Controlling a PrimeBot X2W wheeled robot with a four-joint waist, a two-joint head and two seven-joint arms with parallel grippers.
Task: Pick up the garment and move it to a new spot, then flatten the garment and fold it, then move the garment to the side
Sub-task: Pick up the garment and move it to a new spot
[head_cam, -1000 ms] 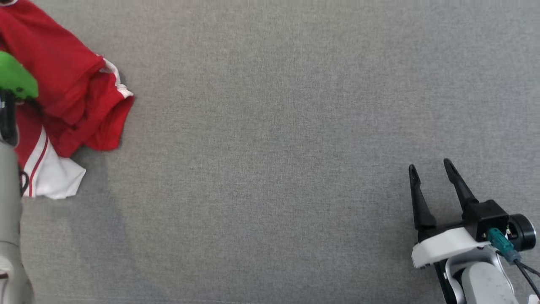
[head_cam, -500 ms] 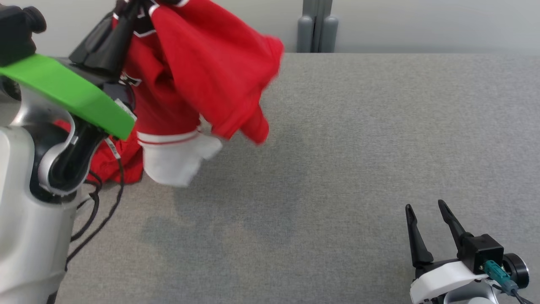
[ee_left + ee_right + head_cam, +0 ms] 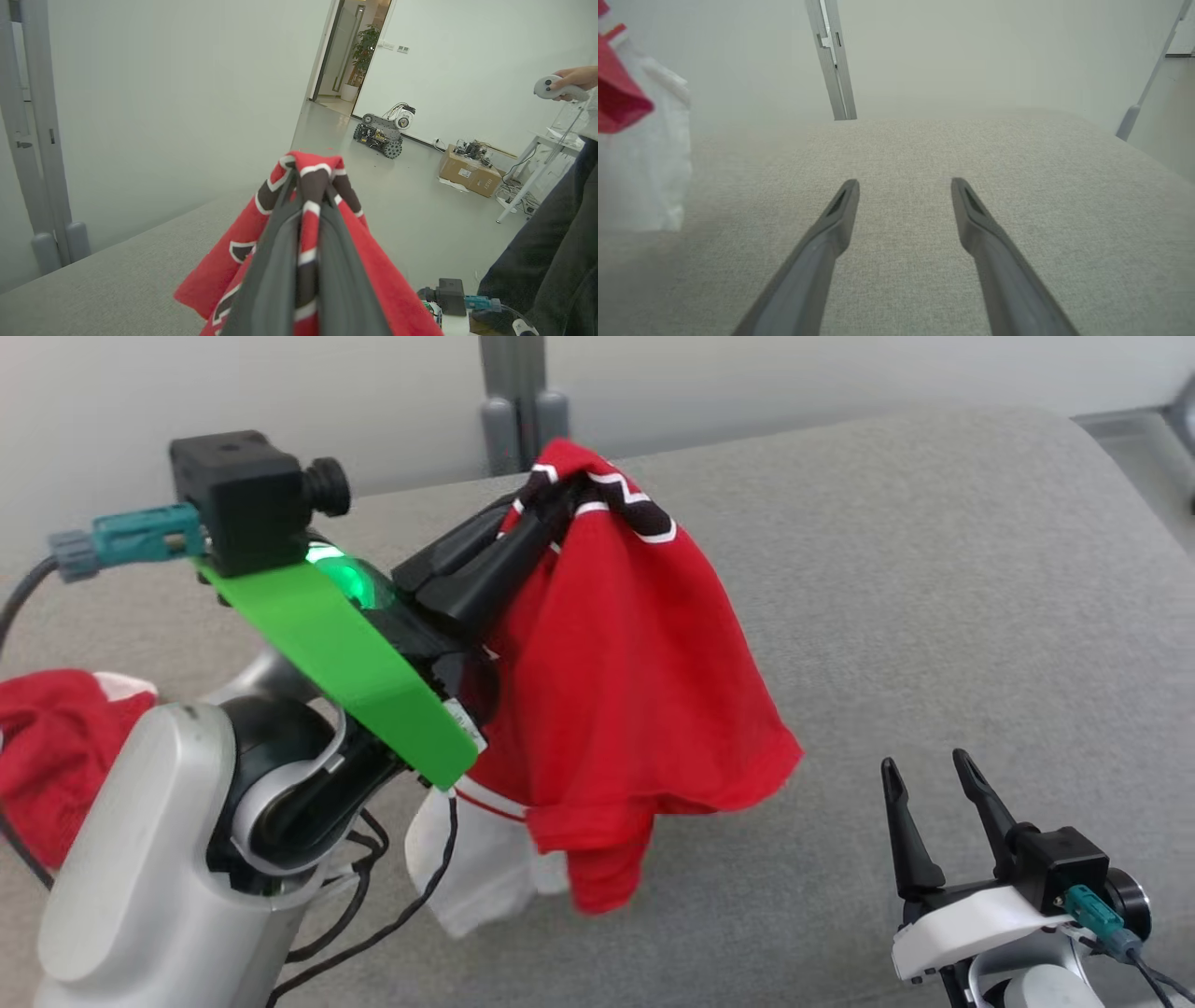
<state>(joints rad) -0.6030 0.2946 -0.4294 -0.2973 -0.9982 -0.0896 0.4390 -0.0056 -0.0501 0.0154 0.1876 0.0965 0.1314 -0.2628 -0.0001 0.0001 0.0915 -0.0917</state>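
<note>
Red garment [image 3: 635,691] clamped in left end effector [image 3: 551,499], right end effector [image 3: 923,762] wide apart, empty

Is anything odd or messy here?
Nothing damaged or spilled. The red jersey with white trim hangs crumpled from the left gripper, pinched at its printed lettering; the right gripper is open over the grey fabric surface.

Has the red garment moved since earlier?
Yes. The garment, gripped by the left gripper, hung left of the grey post; now it hangs mostly right of it.
</note>
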